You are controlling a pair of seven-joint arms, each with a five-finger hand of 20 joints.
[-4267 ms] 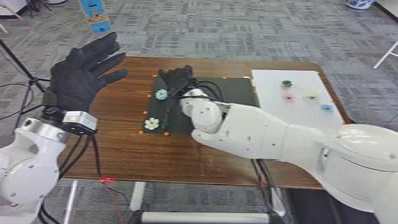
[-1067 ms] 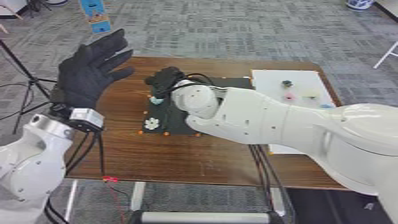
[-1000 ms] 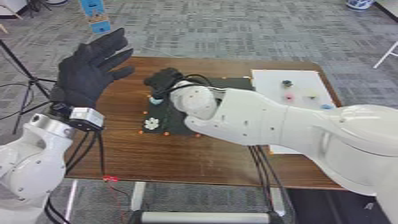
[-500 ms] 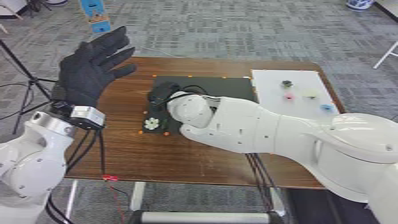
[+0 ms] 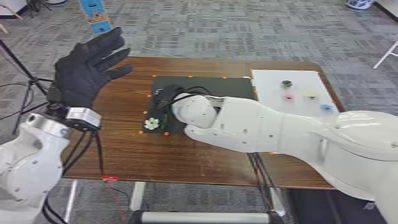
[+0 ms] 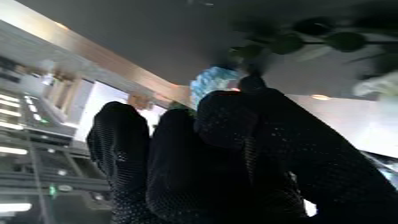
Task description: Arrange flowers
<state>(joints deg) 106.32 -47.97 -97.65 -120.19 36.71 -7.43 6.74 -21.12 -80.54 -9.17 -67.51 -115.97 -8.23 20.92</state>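
Over the dark mat (image 5: 229,86) on the table (image 5: 160,162), my right hand (image 5: 165,96) pinches the blue flower (image 6: 211,82) between thumb and fingers, near the white flower (image 5: 152,123), while my left hand (image 5: 85,70) is raised, fingers loosely spread.

In the head view the light is bright and fairly even, and shadows stay faint. The right arm (image 5: 258,125) and the white board (image 5: 306,80) reflect it strongly, while the desk (image 5: 195,167) has a soft sheen. Both the left hand (image 5: 84,75) and right hand (image 5: 166,97) swallow light, their folds nearly black. The right wrist view has harsher contrast: ceiling lights (image 6: 12,150) glare white, the right hand (image 6: 178,175) is deep in shade, the mat (image 6: 124,25) looks dim, and the blue flower (image 6: 211,82) catches light.
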